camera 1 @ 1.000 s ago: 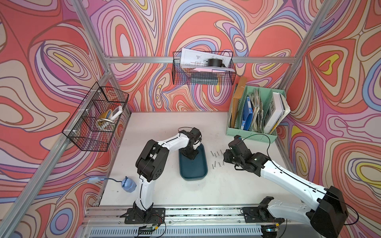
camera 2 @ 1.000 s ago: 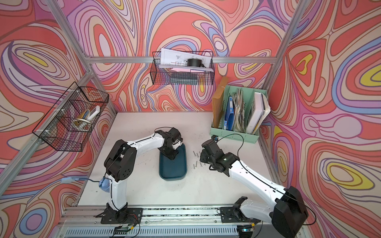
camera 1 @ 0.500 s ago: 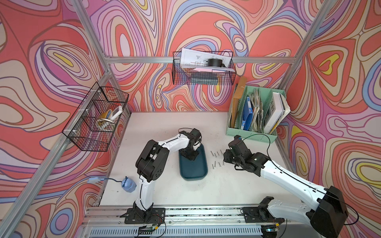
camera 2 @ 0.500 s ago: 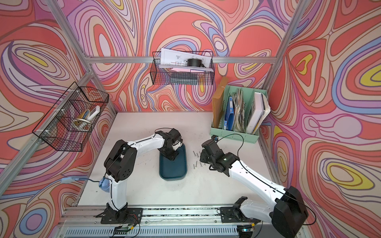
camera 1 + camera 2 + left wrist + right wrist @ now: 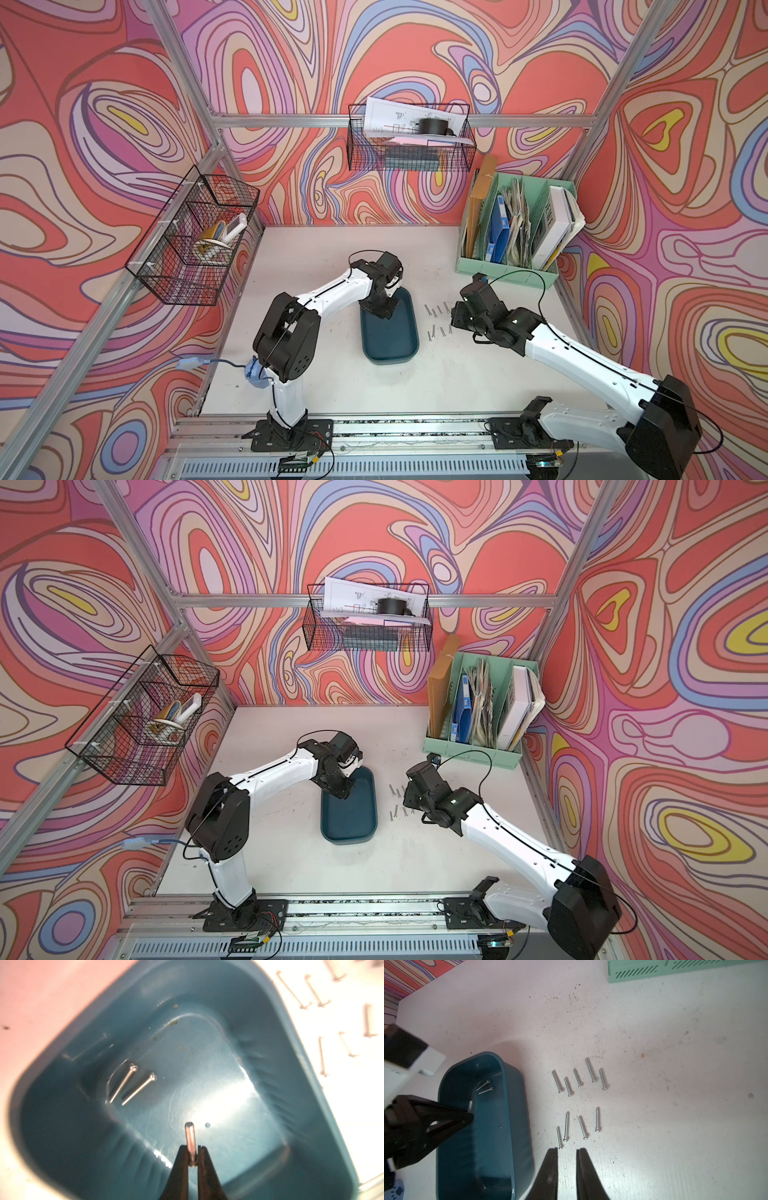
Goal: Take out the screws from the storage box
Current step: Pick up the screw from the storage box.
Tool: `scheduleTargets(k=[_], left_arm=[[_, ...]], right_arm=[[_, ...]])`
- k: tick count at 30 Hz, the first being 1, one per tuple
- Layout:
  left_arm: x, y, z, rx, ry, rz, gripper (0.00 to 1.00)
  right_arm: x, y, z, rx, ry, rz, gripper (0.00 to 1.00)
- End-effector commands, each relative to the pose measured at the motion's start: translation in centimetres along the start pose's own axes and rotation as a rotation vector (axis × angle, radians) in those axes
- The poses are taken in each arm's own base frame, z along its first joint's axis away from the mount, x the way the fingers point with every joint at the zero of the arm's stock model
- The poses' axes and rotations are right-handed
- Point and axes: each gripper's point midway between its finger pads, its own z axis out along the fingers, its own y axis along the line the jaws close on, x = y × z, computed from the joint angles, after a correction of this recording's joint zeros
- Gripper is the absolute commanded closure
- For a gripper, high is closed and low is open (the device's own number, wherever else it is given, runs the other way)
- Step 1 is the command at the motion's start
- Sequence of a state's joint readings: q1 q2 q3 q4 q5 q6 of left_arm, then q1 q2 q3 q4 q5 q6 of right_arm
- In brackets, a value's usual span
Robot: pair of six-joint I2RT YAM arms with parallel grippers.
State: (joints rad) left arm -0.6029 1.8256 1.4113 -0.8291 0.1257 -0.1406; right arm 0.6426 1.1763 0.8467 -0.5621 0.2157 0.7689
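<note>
Screw (image 5: 189, 1138) clamped in left claw (image 5: 193, 1148) | inside storage box (image 5: 62, 1126) | right claw (image 5: 566, 1150) apart, empty

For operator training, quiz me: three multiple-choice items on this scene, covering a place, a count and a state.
1. Removed screws lie: A on the table beside the storage box; B on its rim; C beneath it.
2. Loose screws inside the box: A none; B two; C five.
3. Left gripper: A open; B shut, empty; C shut on a screw.
1 A, the right wrist view shows them there; 2 B, a pair on its floor; 3 C, a shank juts from closed jaws.
</note>
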Motion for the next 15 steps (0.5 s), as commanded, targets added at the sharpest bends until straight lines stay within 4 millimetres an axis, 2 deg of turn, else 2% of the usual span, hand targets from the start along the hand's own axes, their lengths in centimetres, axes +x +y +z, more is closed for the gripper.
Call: scheduleTargets(k=[1, 4, 9, 15], left_arm=[[1.4, -1.1, -2.7, 0.045, -0.008, -0.068, 1.0], [1.2, -2.4, -5.2, 0.119, -0.055, -0.147, 1.0], [-0.3, -6.3, -8.7, 0.276, -0.147, -0.287, 1.0], [-2.1, -10.2, -9.9, 0.308, -0.222, -0.432, 1.0]], right_arm=[[0.0, -1.4, -0.3, 0.056, -0.021, 0.008, 0.81], [-0.5, -1.9, -1.0, 0.067, -0.053, 0.029, 0.81], [-1.4, -3.5, -2.8, 0.115, -0.125, 0.075, 0.81], [-1.8, -6.2, -5.4, 0.193, -0.199, 0.144, 0.8]])
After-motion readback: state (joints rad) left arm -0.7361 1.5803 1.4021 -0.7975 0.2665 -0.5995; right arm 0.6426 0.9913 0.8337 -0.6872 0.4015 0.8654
